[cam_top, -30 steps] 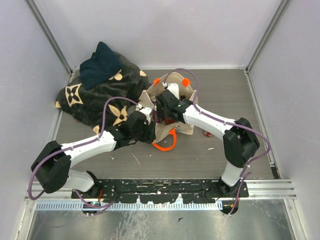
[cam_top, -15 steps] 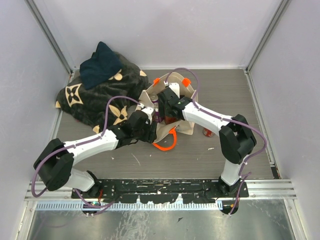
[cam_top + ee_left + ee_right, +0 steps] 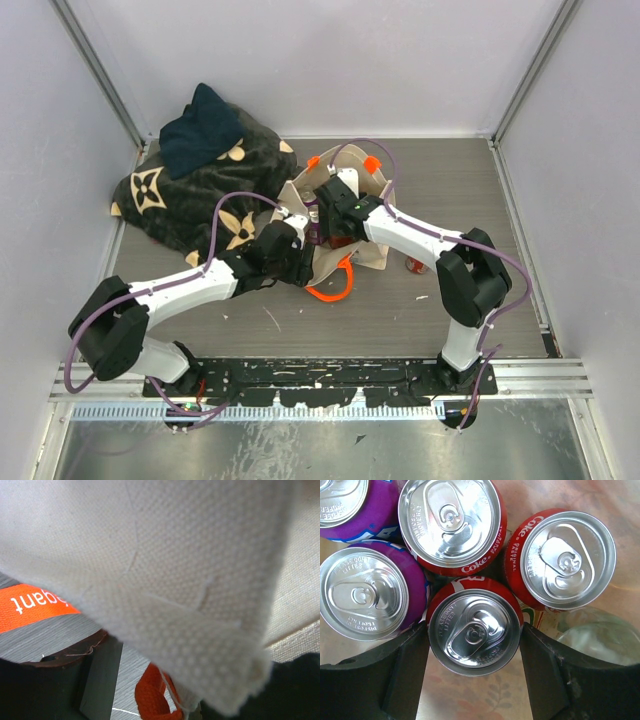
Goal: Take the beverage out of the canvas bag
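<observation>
Canvas bag, upright on table, both tools at its mouth.

Right tool is inside the bag, its two fingers pressed on opposite sides of one upright Coke can. Packed round that can are two more red cans and two purple cans. Left tool is at the bag's near-left rim above the orange handle. Canvas fills its wrist camera, but it is part open.
</observation>
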Available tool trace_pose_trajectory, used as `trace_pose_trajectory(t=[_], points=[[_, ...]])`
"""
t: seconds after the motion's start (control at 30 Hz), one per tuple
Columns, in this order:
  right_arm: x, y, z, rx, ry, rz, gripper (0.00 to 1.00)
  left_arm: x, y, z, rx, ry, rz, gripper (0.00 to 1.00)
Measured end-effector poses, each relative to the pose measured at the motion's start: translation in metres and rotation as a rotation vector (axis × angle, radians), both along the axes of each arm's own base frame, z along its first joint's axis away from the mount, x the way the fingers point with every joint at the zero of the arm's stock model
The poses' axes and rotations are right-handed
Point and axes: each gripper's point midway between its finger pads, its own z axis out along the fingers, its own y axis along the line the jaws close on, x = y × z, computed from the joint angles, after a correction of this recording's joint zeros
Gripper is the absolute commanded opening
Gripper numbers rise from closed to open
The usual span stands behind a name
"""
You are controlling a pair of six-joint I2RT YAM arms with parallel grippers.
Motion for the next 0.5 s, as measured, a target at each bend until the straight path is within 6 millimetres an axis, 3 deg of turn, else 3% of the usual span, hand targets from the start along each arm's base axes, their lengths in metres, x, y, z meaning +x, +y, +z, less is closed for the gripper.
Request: trace_pose_trajectory(t=[0.07,0.1,0.23,0.5], points=[[0.0007,0.0004,0.0001,-0.005,0.001,0.004,0.14,0.0007,-0.0006,0.0005,0.002,0.001,-0.001,0.63],[0.0010,0.0005,0.0000,-0.006,0.001,0.005,0.10,0.0009,-0.0008,0.0006,0.003,0.001,-0.001,0.63],[0.0029,0.0012,0.0005,-0.014,0.000,0.008,0.01,0.0006,-0.0004,-0.0016,0.010,0.007,-0.001,0.63],[0.0037,0.0011,0.0009,-0.021,-0.002,0.015,0.01,0.0018,-0.0023,-0.0017,0.018,0.012,-0.009,0.63]])
